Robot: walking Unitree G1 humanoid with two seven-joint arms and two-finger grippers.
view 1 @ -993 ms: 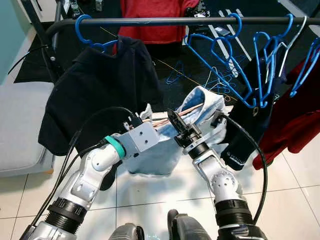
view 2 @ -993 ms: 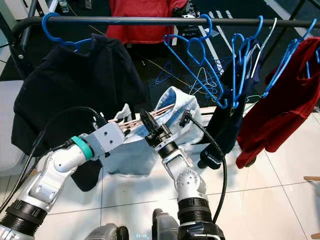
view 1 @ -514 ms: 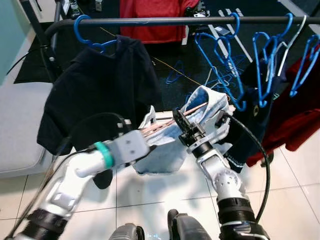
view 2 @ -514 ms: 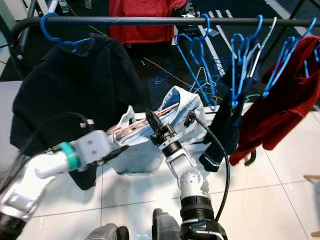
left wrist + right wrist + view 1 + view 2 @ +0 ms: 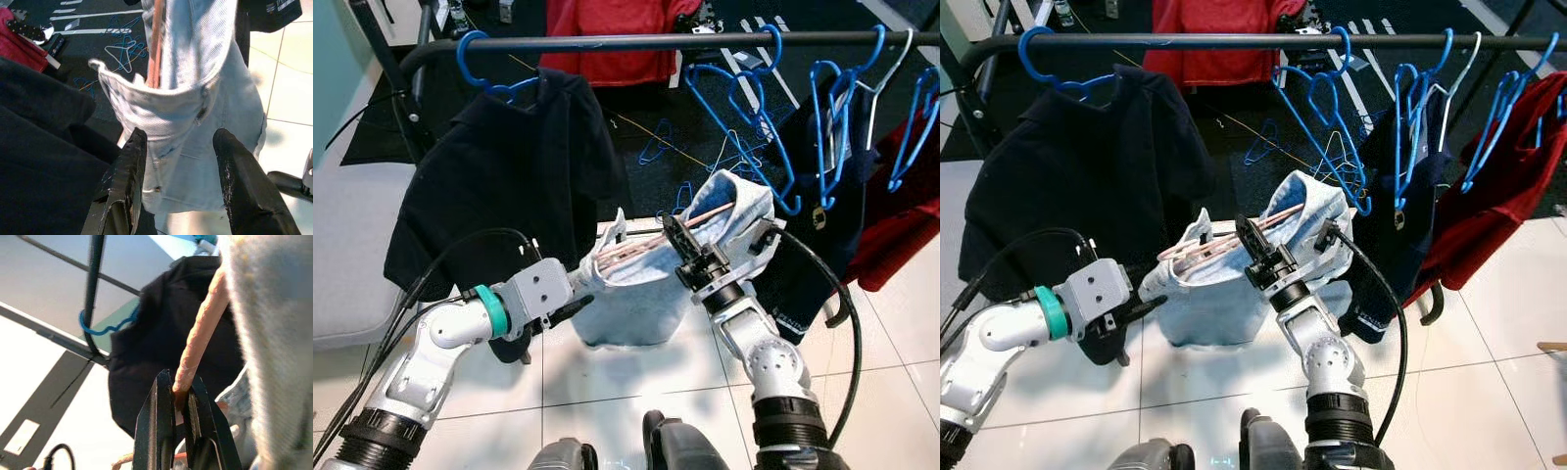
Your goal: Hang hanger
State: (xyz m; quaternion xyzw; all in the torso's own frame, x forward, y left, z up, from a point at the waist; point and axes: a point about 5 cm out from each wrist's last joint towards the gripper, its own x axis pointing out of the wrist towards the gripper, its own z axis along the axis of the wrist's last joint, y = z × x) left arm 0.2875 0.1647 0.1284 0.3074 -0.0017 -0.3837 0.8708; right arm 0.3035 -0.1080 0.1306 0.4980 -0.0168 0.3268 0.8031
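**Hanger held below the rail, denim garment draped on it**

The right gripper (image 5: 180, 404) had its jaws closed tight on the middle of a pinkish hanger (image 5: 651, 233), which carried a pale blue denim garment (image 5: 1224, 294). Hanger and garment hung in front of the robot, below the black clothes rail (image 5: 636, 41) and between a dark navy shirt (image 5: 499, 176) on a blue hanger (image 5: 484, 73) and a cluster of bare blue hangers (image 5: 754, 127).

The left gripper (image 5: 176, 166) sat at the garment's lower left edge, its jaws spread wide apart with the denim's hem just ahead of them, gripping nothing.

A red garment (image 5: 1494, 186) hung at the rail's right end, beside a dark garment (image 5: 813, 245). More hangers (image 5: 734, 157) lay scattered on the dark mat behind the rail, and white tiled floor (image 5: 607, 377) lay under the arms.
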